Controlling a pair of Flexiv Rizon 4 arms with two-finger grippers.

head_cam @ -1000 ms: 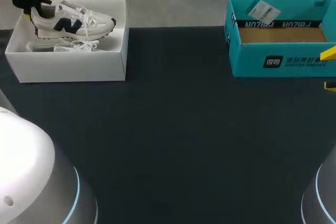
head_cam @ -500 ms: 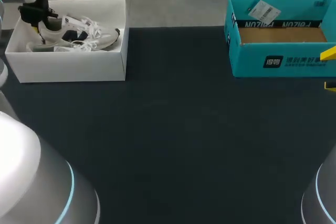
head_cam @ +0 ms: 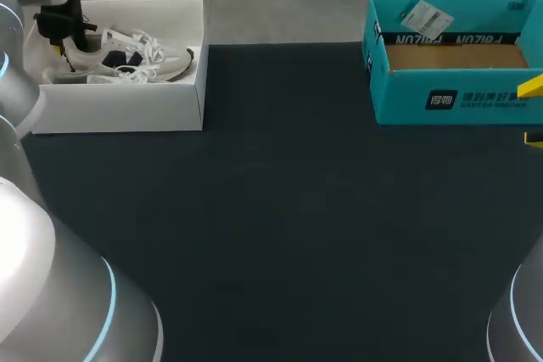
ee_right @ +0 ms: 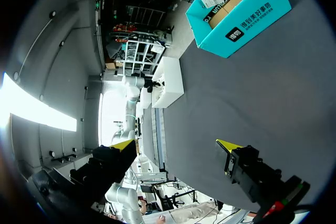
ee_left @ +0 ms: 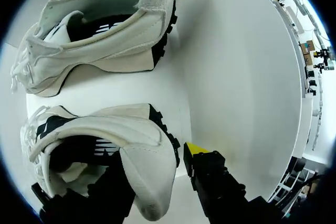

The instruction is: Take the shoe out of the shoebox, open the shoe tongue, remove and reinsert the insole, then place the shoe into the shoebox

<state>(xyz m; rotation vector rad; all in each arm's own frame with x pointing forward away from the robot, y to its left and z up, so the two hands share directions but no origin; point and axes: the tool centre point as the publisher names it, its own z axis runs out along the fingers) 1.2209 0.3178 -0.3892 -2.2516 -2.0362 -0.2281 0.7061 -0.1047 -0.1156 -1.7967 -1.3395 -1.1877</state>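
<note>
The white shoebox stands at the table's far left corner. Two white sneakers with dark logos lie inside on the box floor. The farther sneaker, seen from above as the shoe, rests with its heel at my left gripper. That left gripper straddles the heel collar. One finger is inside the shoe, and the yellow-tipped finger stands just clear of the heel's outside, so the gripper is open. The second sneaker lies beside it. My right gripper hangs open and empty at the right edge, far from the shoebox.
A teal cardboard box with a brown inside stands at the far right, just ahead of the right gripper. Dark table surface stretches between the two boxes.
The left gripper lowered the sneaker from above the shoebox down into it, then its fingers spread off the heel. The right arm stayed still.
</note>
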